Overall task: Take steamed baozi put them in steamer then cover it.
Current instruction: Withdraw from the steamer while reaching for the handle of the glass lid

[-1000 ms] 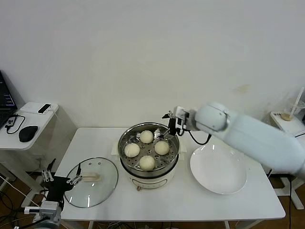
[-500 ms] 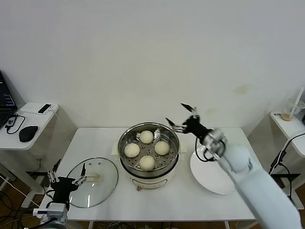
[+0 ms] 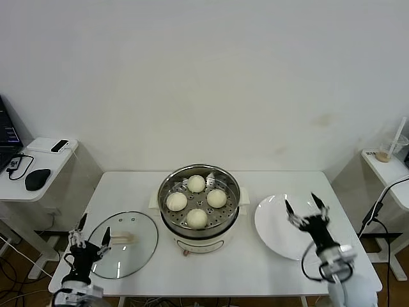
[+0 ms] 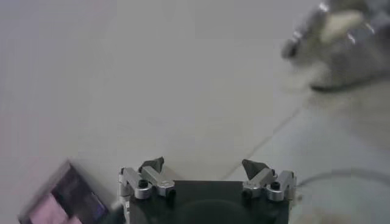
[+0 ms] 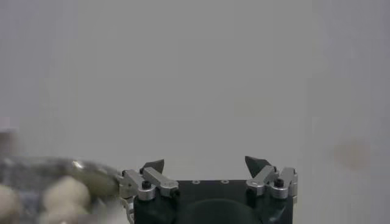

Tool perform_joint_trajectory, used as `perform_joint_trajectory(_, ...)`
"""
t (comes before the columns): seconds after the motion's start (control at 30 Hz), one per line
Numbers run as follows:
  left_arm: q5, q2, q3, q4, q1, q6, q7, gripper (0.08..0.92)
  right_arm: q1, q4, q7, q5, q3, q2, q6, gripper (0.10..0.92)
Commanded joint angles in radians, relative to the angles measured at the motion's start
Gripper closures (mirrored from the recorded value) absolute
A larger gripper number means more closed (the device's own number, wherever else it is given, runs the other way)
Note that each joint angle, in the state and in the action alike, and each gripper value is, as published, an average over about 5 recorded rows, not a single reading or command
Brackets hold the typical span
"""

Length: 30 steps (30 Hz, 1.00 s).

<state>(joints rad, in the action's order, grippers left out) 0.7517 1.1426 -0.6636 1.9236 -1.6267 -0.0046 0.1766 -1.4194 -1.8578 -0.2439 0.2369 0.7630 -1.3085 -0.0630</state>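
Observation:
Several pale steamed baozi (image 3: 196,183) lie on the perforated tray of the shiny steamer (image 3: 167,211) at the table's middle; the same buns (image 5: 64,192) show in the right wrist view. The glass cover (image 3: 137,246) with its cream handle lies flat on the table to the left of the steamer. My left gripper (image 3: 91,228) points level toward the wall, open and empty, at the cover's near-left edge. My right gripper (image 3: 302,204) also points level toward the wall, open and empty, over the white plate. Both wrist views show spread fingertips (image 4: 152,164) (image 5: 256,163) with nothing between them.
A flat white plate (image 3: 275,224) sits right of the steamer. A side table at the far left holds a mouse (image 3: 38,178) and a small device. Another small table stands at the right edge. The white wall is behind.
My right arm has pulled back from the steamer's far rim, swinging right and toward me, and now stands over the plate. My left gripper shifted only slightly, near the table's front-left corner.

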Motion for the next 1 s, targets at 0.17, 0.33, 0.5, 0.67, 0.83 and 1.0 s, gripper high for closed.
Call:
perform_joint_trajectory(0.17, 0.63, -0.069, 0.028, -0.185, 0.007, -0.091, -0.046, 0.177, -0.207, -0.005, 0.032, -0.048, 0.179, -0.133, -0.046, 0.203)
perform_joint_trajectory(0.33, 0.604, -0.075, 0.039, -0.231, 0.042, -0.083, -0.031, 0.177, -0.213, -0.009, 0.035, -0.057, 0.17, -0.147, -0.047, 0.203)
perform_joint_trajectory(0.5, 0.575, -0.08, 0.06, -0.264, 0.097, -0.074, -0.027, 0.177, -0.224, -0.017, 0.036, -0.073, 0.158, -0.162, -0.05, 0.203)
perform_joint_trajectory(0.67, 0.563, -0.082, 0.085, -0.296, 0.149, -0.068, -0.027, 0.177, -0.229, -0.027, 0.038, -0.061, 0.15, -0.171, -0.036, 0.203)
perform_joint_trajectory(0.83, 0.555, -0.082, 0.105, -0.333, 0.208, -0.067, -0.024, 0.177, -0.234, -0.042, 0.038, -0.046, 0.136, -0.182, -0.016, 0.203)
perform_joint_trajectory(1.0, 0.548, -0.085, 0.122, -0.353, 0.248, -0.064, -0.027, 0.177, -0.241, -0.039, 0.037, -0.056, 0.133, -0.193, -0.02, 0.203)
